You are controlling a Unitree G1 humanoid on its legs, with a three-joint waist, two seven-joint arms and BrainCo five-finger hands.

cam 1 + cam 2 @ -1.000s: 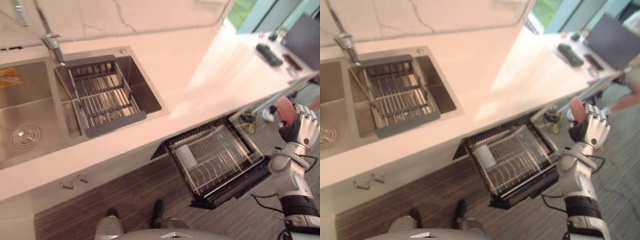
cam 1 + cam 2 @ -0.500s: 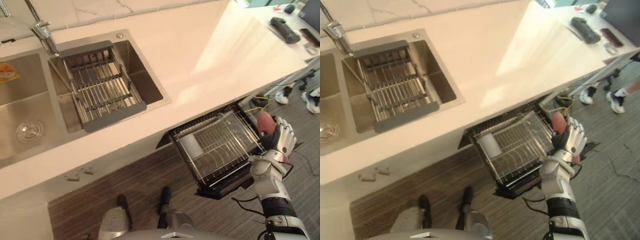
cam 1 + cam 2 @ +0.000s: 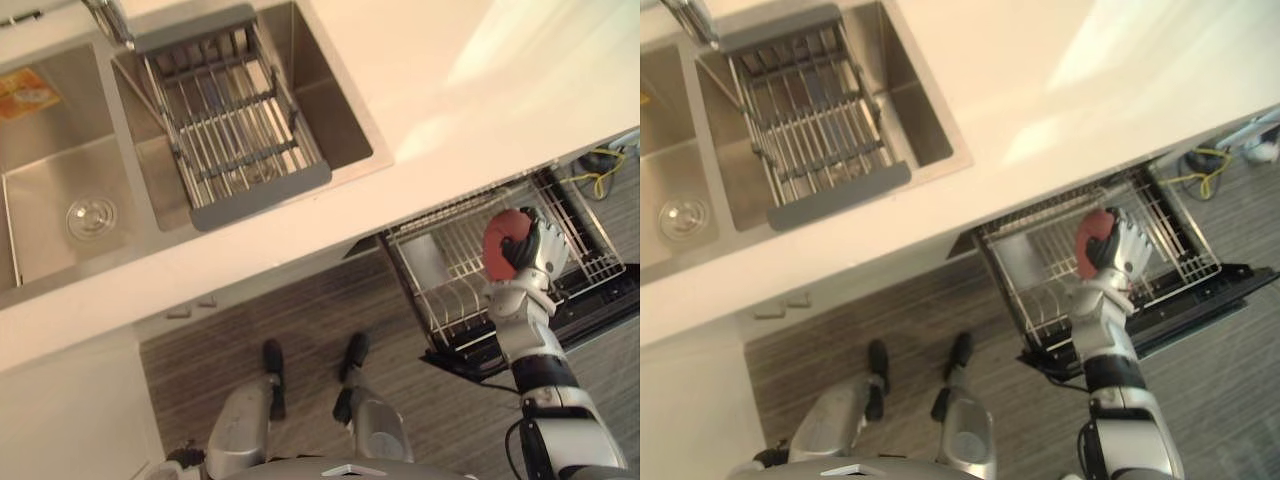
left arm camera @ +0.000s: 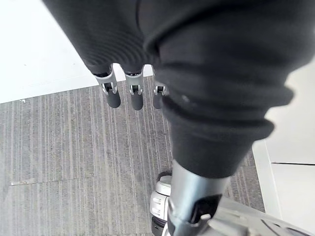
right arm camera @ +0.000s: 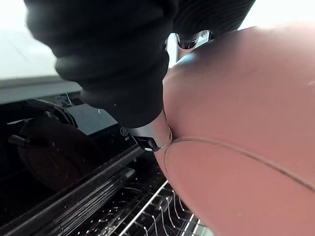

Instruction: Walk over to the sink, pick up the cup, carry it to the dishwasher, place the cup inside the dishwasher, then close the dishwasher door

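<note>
The cup (image 3: 503, 240) is pinkish red, and my right hand (image 3: 538, 252) is shut on it, fingers curled round its side. Hand and cup hang over the middle of the pulled-out wire rack (image 3: 590, 262) of the dishwasher, whose dark door (image 3: 1210, 300) lies open below the counter. In the right wrist view the cup (image 5: 246, 147) looms large with rack wires (image 5: 147, 219) beneath it. My left hand (image 4: 133, 96) hangs over the grey floor with straight fingers and holds nothing.
A white cup (image 3: 425, 262) lies in the rack's left part. The pale countertop (image 3: 480, 80) overhangs the rack's back. Up left is a steel double sink (image 3: 60, 190) with a grey wire drying basket (image 3: 235, 125) across its right basin. Striped grey floor surrounds the dishwasher.
The camera has tilted down and the picture shifted. My right hand with the cup has come down over the rack's middle.
</note>
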